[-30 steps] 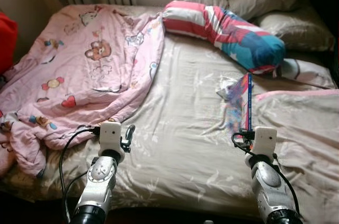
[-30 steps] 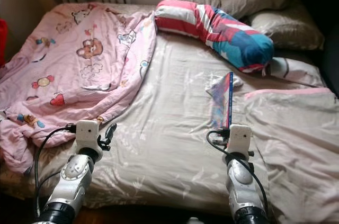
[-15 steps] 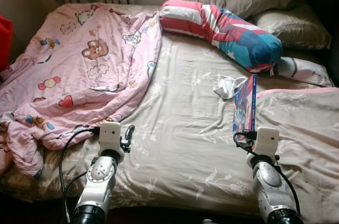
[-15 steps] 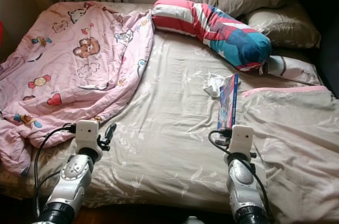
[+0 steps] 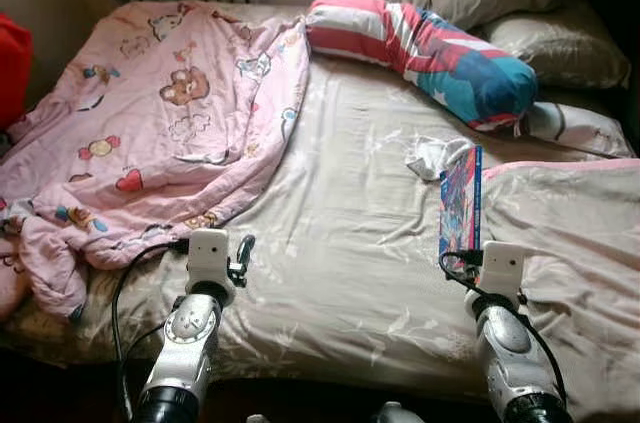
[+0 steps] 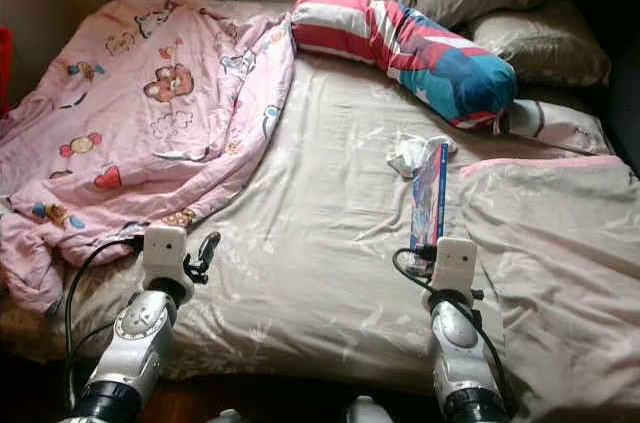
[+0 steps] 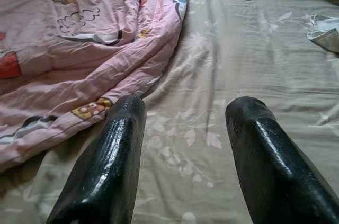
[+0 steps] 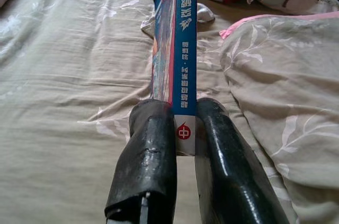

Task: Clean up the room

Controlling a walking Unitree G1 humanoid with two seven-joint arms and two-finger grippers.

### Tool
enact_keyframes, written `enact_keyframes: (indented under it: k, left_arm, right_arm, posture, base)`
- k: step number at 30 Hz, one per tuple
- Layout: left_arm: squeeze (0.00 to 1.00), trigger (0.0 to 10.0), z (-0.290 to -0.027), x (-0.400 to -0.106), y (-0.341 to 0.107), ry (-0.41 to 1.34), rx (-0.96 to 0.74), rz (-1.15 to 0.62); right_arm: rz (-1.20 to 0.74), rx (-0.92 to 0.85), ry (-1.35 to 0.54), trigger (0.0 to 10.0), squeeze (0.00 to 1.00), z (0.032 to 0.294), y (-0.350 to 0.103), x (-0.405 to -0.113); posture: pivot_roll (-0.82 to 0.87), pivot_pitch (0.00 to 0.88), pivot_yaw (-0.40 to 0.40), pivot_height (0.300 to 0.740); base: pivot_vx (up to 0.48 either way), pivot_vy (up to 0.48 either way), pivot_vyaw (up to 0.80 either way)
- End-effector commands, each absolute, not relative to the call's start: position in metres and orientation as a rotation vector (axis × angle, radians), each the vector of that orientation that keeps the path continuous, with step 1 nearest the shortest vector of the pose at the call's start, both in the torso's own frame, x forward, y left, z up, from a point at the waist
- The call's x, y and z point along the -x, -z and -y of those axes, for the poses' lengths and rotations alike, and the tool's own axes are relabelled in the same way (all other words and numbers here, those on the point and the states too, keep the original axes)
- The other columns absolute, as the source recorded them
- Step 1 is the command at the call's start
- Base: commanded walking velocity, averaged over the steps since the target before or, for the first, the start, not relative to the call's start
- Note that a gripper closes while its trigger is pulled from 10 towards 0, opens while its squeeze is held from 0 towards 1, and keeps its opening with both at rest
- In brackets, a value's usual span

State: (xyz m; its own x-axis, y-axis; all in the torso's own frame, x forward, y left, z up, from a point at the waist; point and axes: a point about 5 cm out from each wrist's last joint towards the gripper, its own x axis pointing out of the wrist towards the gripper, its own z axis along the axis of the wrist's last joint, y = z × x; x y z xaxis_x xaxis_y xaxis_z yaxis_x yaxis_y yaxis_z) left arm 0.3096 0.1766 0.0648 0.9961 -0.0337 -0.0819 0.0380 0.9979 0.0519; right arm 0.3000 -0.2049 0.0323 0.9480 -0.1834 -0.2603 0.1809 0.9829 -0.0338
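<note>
My right gripper (image 8: 183,113) is shut on a thin blue book (image 8: 184,33), held upright by its spine over the beige bed sheet (image 5: 340,213); the book (image 5: 460,201) stands just left of a folded beige duvet (image 5: 570,233). Beyond the book lies a small crumpled white cloth (image 5: 432,154). My left gripper (image 7: 185,113) is open above the sheet, with nothing between its fingers, beside the edge of a pink cartoon-print blanket (image 5: 150,133).
A striped red, white and teal bolster (image 5: 430,48) lies across the head of the bed, with beige pillows (image 5: 540,3) behind it. A red object (image 5: 12,73) sits at the far left. The bed's near edge runs under both arms.
The camera has shifted slightly, and the bed appears a little farther back. The book stays in my right gripper and now stands lower, closer to the folded duvet.
</note>
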Motion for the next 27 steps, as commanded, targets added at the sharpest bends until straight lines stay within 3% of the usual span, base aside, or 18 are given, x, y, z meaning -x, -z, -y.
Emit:
enact_keyframes:
  k: [1, 9, 27]
  left_arm:
    - [0.00, 10.0, -0.1799, -0.3069, -0.0620, 0.034, -0.058, -0.096]
    - [0.00, 10.0, -0.1786, -0.3073, -0.0620, 0.041, -0.057, -0.095]
    - [0.00, 10.0, -0.1783, -0.3071, -0.0624, 0.045, -0.037, -0.096]
  right_arm:
    - [-0.243, 0.017, 0.185, 10.0, 0.00, 0.2054, -0.0375, -0.3038]
    - [-0.264, 0.013, 0.185, 10.0, 0.00, 0.2036, -0.0356, -0.3050]
    - [-0.239, -0.032, 0.204, 10.0, 0.00, 0.2048, -0.0387, -0.3065]
  posture:
    - [-0.10, 0.153, 0.013, 0.684]
    - [-0.10, 0.137, 0.017, 0.645]
    - [-0.10, 0.150, 0.014, 0.645]
  base:
    - [0.000, 0.000, 0.00]
    - [0.000, 0.000, 0.00]
    - [0.000, 0.000, -0.03]
